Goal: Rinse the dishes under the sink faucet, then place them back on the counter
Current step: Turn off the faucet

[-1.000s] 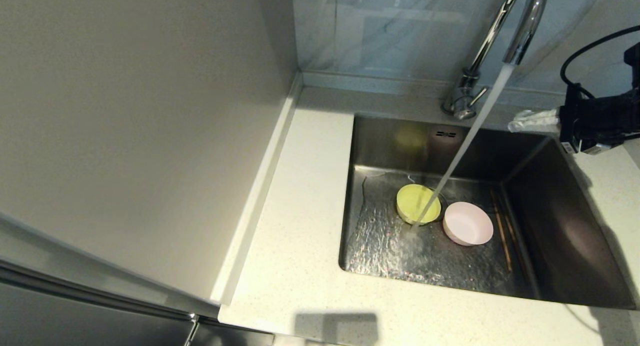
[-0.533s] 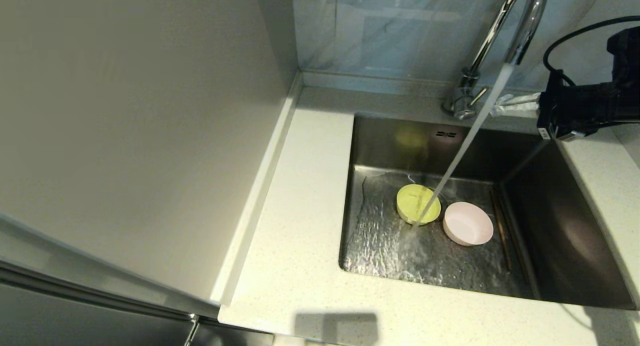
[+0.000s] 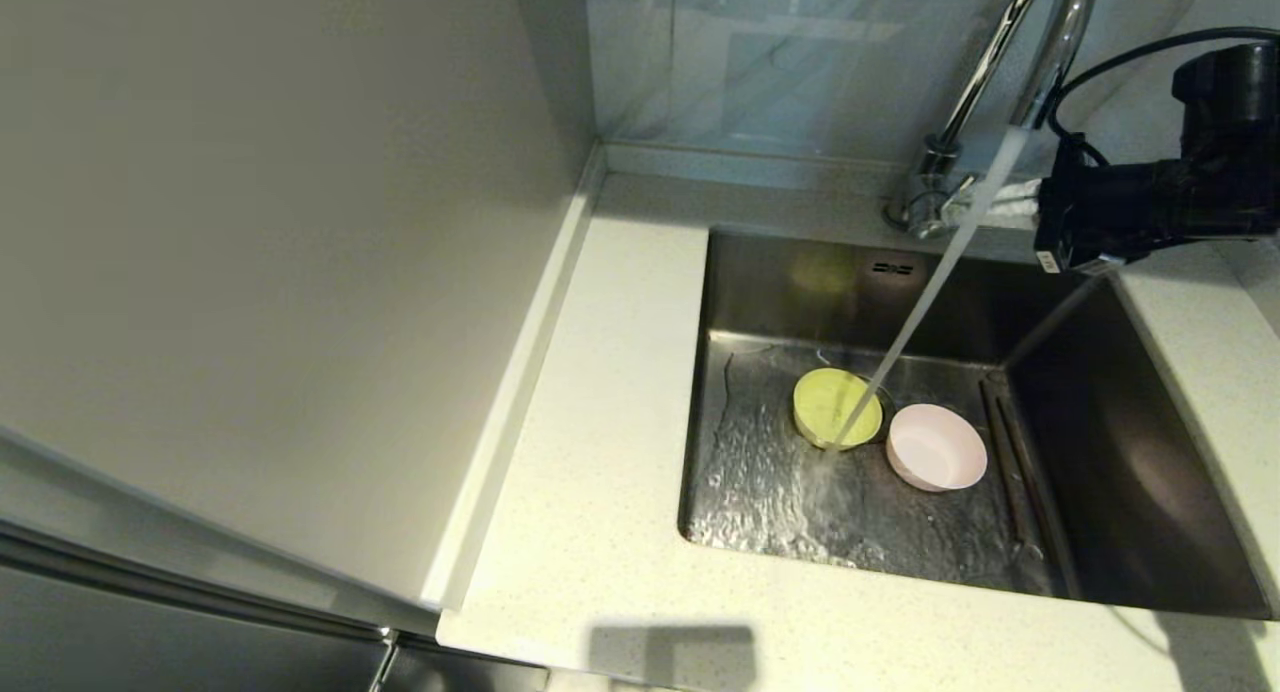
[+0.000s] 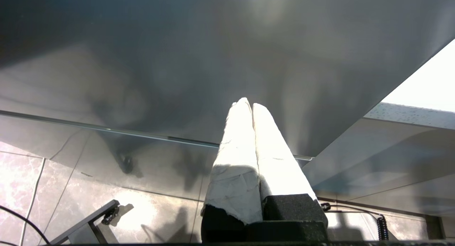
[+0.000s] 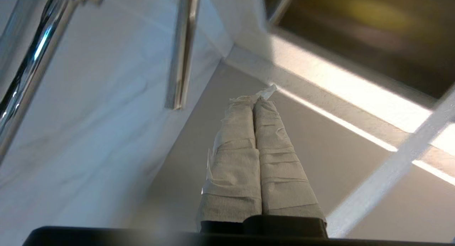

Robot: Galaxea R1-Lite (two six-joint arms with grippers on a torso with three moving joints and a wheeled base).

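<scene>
Water runs from the chrome faucet (image 3: 1052, 42) into the steel sink (image 3: 1130, 472), striking the yellow-green bowl (image 3: 835, 407) over the drain. The pale pink bowl (image 3: 937, 447) sits just right of it. The two brown chopsticks (image 3: 1008, 452) lie along the sink floor's right edge, in shadow. My right gripper (image 3: 975, 204), its fingers wrapped in white, is shut and empty above the counter's back strip, with its tips right beside the faucet's base and lever handle (image 5: 179, 54). My left gripper (image 4: 249, 104) is shut and empty, parked low before a dark cabinet panel.
The speckled off-white counter (image 3: 610, 452) surrounds the sink on the left, front and right. A plain beige wall panel (image 3: 260, 252) rises at the left. A marbled backsplash (image 3: 780, 62) stands behind the faucet. The water stream (image 3: 925, 302) crosses the sink diagonally.
My right arm has moved left along the back of the sink, bringing its shut fingers up to the faucet's base. Its shadow now covers the chopsticks. The bowls have not moved.
</scene>
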